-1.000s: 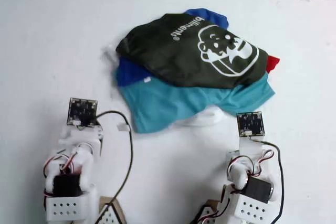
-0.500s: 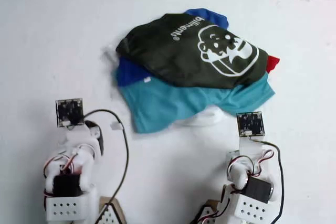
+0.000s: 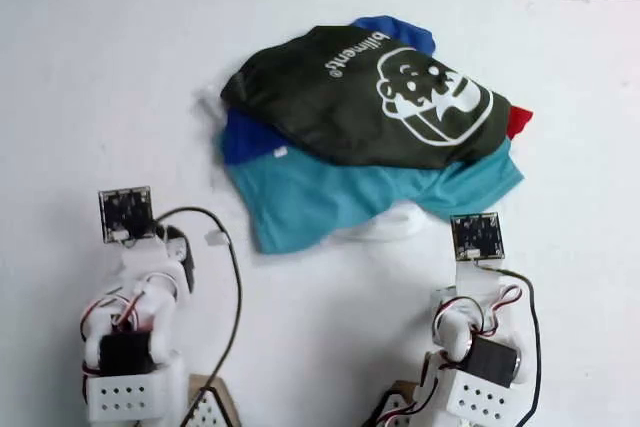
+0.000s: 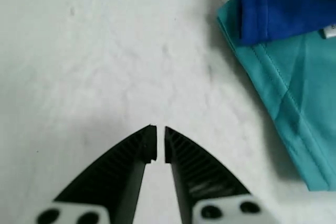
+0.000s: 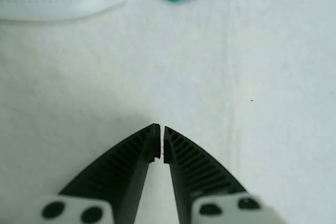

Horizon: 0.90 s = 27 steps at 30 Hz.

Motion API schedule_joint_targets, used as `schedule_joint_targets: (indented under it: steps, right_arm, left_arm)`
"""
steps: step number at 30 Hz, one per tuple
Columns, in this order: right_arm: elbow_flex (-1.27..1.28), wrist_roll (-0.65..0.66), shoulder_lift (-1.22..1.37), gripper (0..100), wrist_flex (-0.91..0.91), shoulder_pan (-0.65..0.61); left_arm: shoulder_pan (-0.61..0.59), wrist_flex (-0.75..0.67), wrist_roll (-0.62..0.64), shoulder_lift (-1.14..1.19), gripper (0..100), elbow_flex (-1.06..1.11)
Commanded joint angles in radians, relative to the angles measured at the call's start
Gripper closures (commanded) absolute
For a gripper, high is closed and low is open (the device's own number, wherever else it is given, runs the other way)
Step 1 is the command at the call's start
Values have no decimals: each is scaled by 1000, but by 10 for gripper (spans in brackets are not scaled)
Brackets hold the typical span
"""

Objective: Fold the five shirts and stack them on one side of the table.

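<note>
Holding left gripper (image 4: 157, 129) and right gripper (image 5: 156, 128) clenched on nothing above the table (image 3: 90, 67). Seeing the 5 shirts (image 3: 370, 137) heaped mid-table, overlapping, just beyond both arms. Risking pinching 2 layers at once and dragging the whole heap along.

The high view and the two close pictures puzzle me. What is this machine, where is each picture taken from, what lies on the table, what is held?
Two robot arms stand at a white table. The high view looks down from a fixed camera on the left arm and the right arm. Each close picture comes from a camera on one arm's wrist, looking past its black gripper: the left gripper, the right gripper. Both are shut and hold nothing. On the table lies a pile of shirts: a dark shirt on top of a teal shirt, a blue shirt, a white shirt and a red shirt.
</note>
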Motion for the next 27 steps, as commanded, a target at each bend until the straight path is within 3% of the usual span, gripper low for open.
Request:
schedule_joint_targets:
  steps: [1,5,8,13,17,22,27]
  right_arm:
    - [11,14,2,978,-31,2]
    - [11,15,2,978,-96,7]
    - [9,15,2,978,-137,2]
    - [-41,15,2,978,-153,4]
    - [-84,9,2,977,-174,1]
    - [-325,15,12,927,-56,-1]
    - [-423,38,15,803,5,-76]
  left_arm:
    - [-41,-23,-25,-23,833,19]
    - [-170,-23,-43,-23,828,-62]
    - [-241,-23,-158,-23,828,-159]
    - [-233,28,-213,-21,825,-334]
    - [-150,35,-241,29,824,-426]
    - [-83,-14,-241,456,823,-562]
    - [40,81,-235,1003,823,-981]
